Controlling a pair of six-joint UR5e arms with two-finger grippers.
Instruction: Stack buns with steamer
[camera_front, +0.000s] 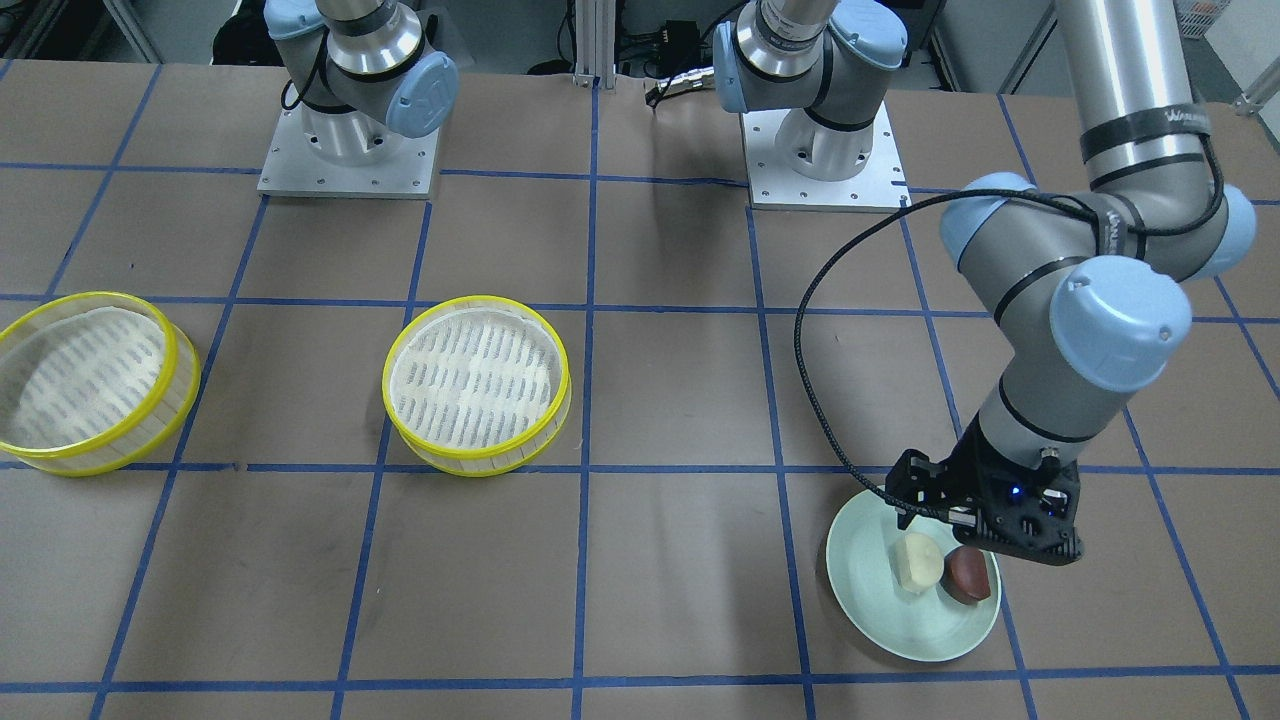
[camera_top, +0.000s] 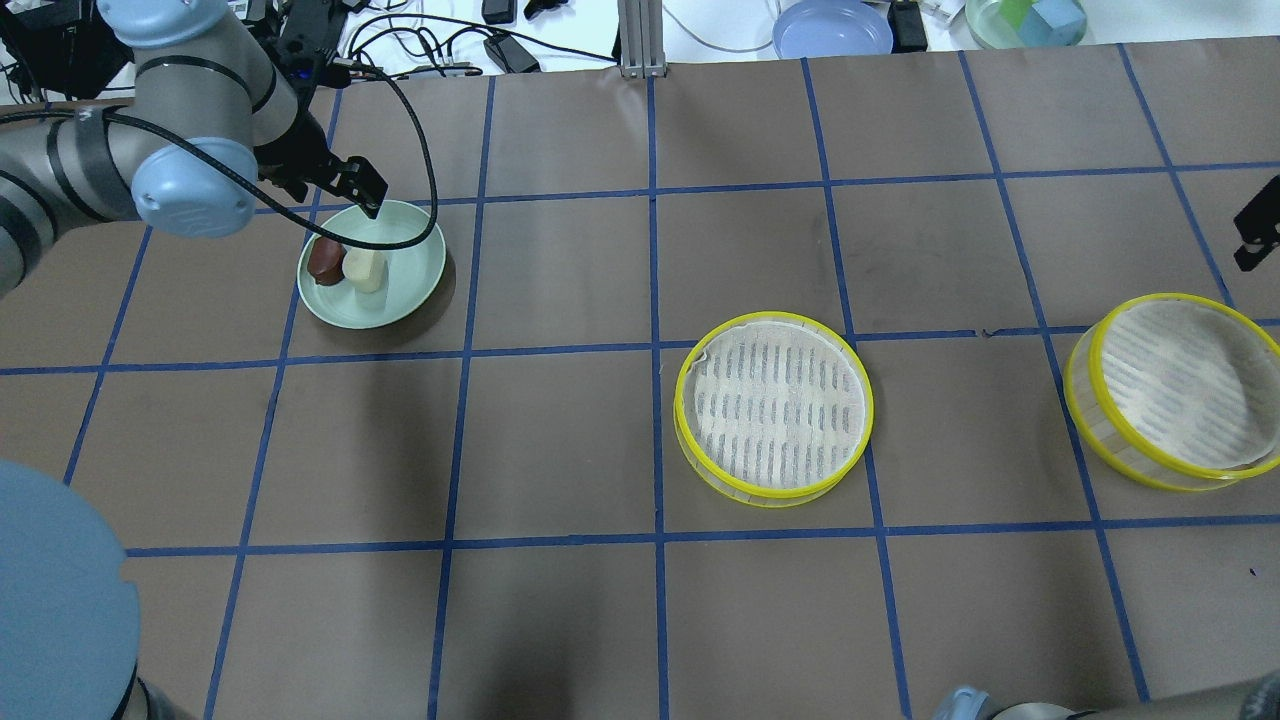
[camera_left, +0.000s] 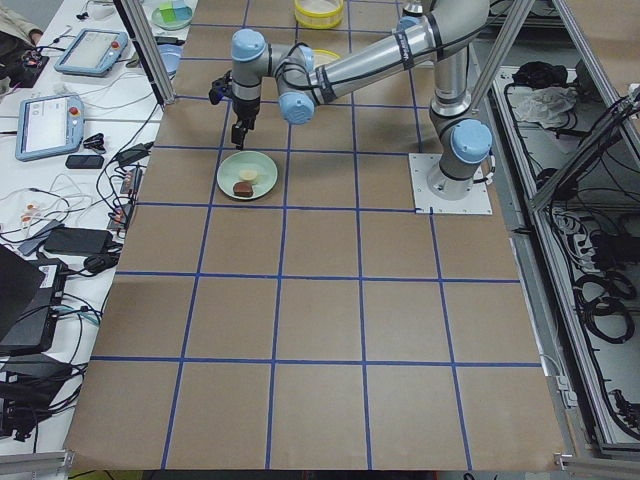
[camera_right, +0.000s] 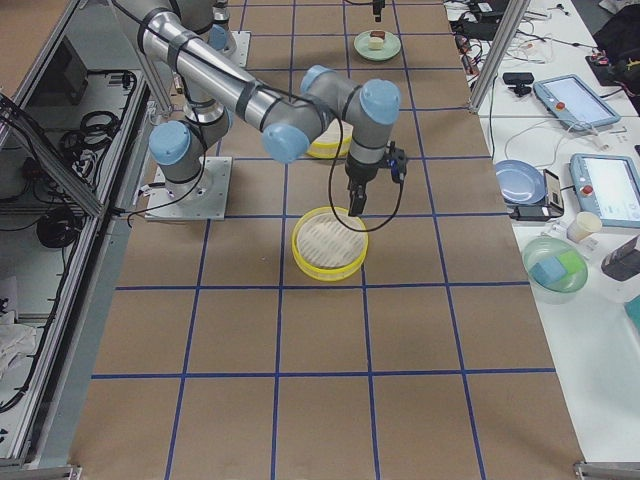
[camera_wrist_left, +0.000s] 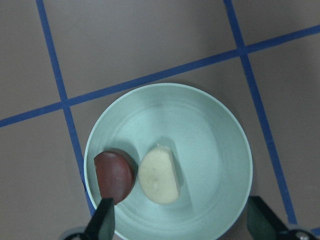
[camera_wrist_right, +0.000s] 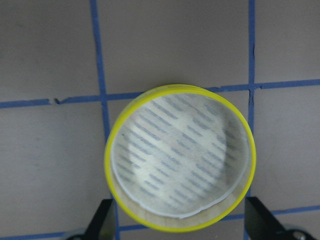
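We count two buns: one cream bun (camera_front: 918, 563), one reddish-brown bun (camera_front: 972, 575). We count two steamer trays: middle steamer tray (camera_front: 480, 458), end steamer tray (camera_front: 95, 458). One white liner (camera_wrist_right: 180, 155) per tray, two in all. One pale green plate (camera_front: 900, 620). Two grippers: left gripper (camera_wrist_left: 180, 219), right gripper (camera_wrist_right: 177, 220). Further off we spot one blue plate (camera_top: 832, 27)
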